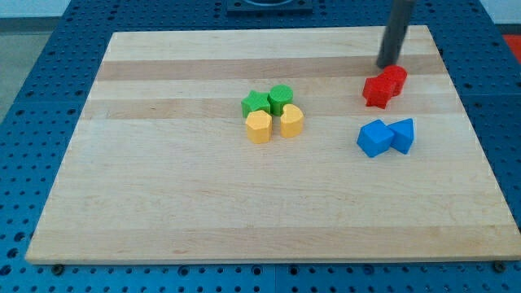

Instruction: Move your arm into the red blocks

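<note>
My tip [386, 65] rests on the desk [163, 212] near the view's top right; the arm carries no claw, only the rod. The two red blocks [384, 85] sit touching each other just below the tip. Two blue blocks [386, 137] lie farther below. The green blocks [268, 102] and yellow blocks [275, 124] cluster well to its lower left.

A pale wooden board [163, 203] holds eight small coloured plastic blocks: two red blocks [384, 86] touching near the top right corner, two blue blocks [386, 137] by the right edge, two green blocks [268, 102] and two yellow blocks [275, 124] mid-board.
</note>
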